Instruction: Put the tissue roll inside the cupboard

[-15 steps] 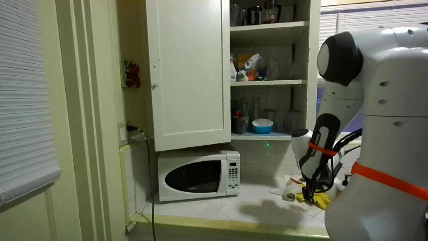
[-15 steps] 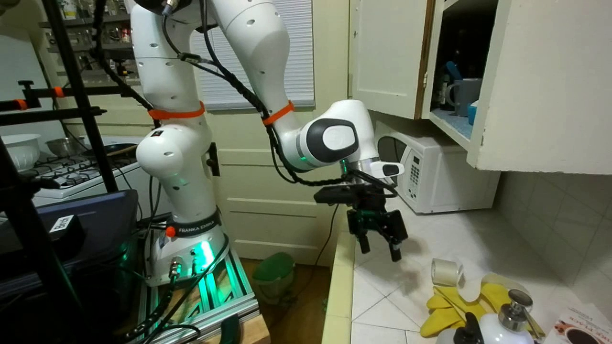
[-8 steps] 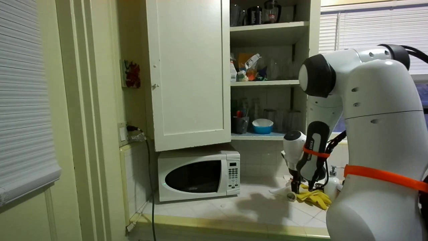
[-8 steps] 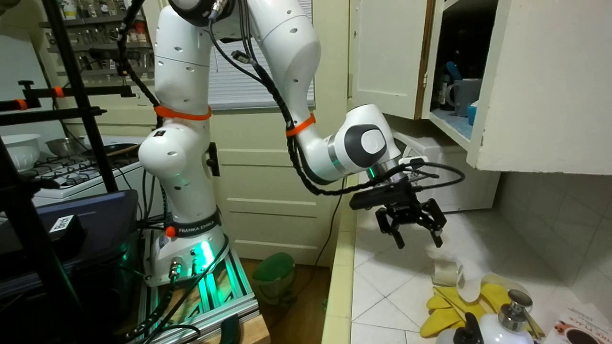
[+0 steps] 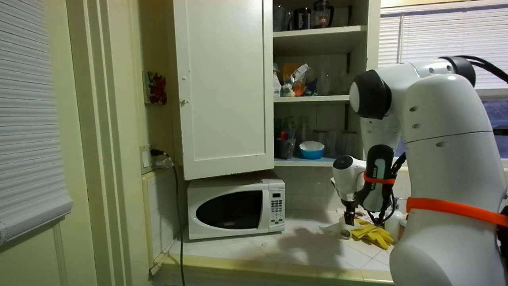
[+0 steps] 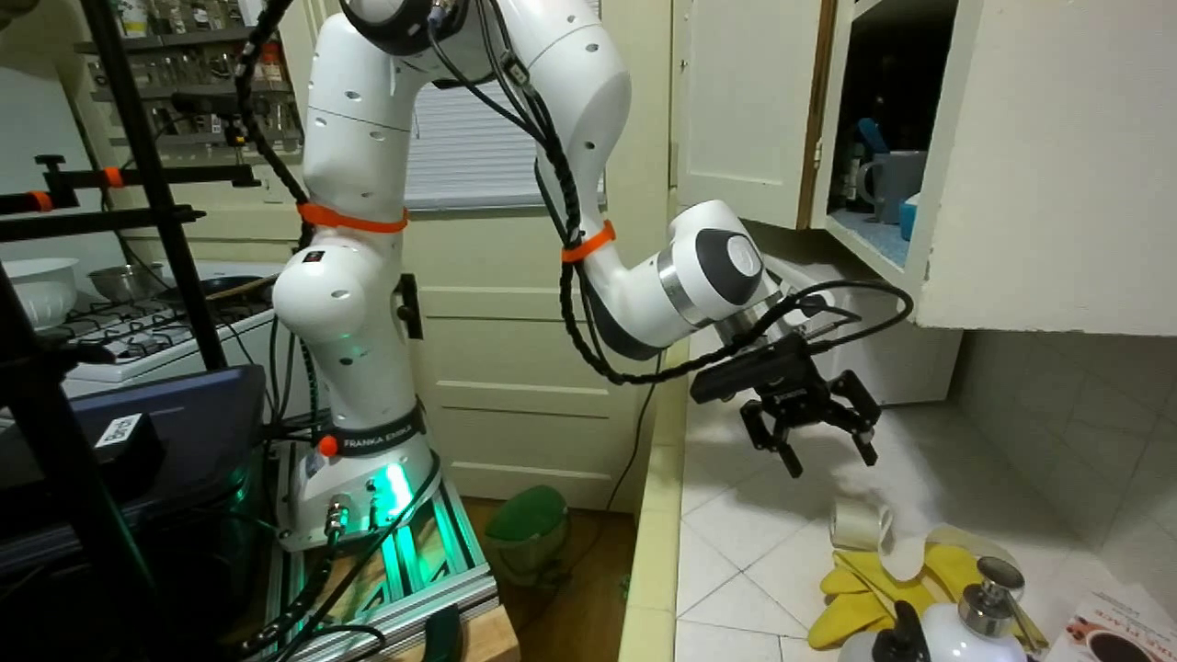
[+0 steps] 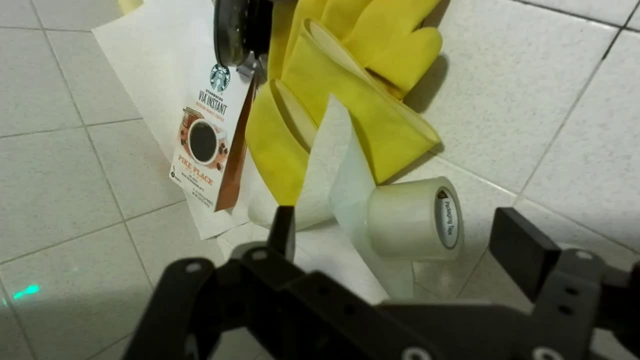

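The tape roll (image 7: 420,220) lies on its side on the tiled counter, a strip trailing from it. Its core reads "Packaging Tape". It also shows in both exterior views (image 5: 345,234) (image 6: 855,524). My gripper (image 7: 402,225) is open and empty; in the wrist view the roll appears between its fingers. In an exterior view the gripper (image 6: 831,462) is tilted above the counter, apart from the roll. The white cupboard (image 5: 228,87) is on the wall above the counter with its door open and inner shelves showing; it also shows in an exterior view (image 6: 754,110).
Yellow gloves (image 7: 350,85) lie against the roll's trailing strip, beside a coffee packet (image 7: 205,145). A soap bottle (image 6: 975,625) stands near them. A white microwave (image 5: 236,208) sits under the cupboard door. A blue bowl (image 5: 312,151) and cups stand on the lowest shelf.
The arm has reached further over the counter, and the gripper has moved toward the wall and tilted, coming nearer above the roll. The gripper stays open. The roll has not moved.
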`<state>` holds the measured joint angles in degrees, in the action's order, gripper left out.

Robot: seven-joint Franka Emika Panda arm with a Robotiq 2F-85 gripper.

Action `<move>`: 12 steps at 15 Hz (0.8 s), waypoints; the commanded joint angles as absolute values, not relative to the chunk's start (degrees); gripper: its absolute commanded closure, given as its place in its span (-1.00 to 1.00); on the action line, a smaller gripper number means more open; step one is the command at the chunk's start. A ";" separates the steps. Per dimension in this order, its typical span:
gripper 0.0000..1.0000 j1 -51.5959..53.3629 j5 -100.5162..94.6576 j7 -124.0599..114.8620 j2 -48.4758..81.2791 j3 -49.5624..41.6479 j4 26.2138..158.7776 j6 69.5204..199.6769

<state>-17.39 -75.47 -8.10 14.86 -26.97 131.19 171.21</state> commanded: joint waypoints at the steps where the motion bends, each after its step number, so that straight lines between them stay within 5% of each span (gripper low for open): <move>1: -1.00 -15.74 -78.04 -14.53 18.19 -26.92 128.74 171.36; 12: -1.00 -12.70 -93.51 -35.84 26.14 -28.55 123.05 169.30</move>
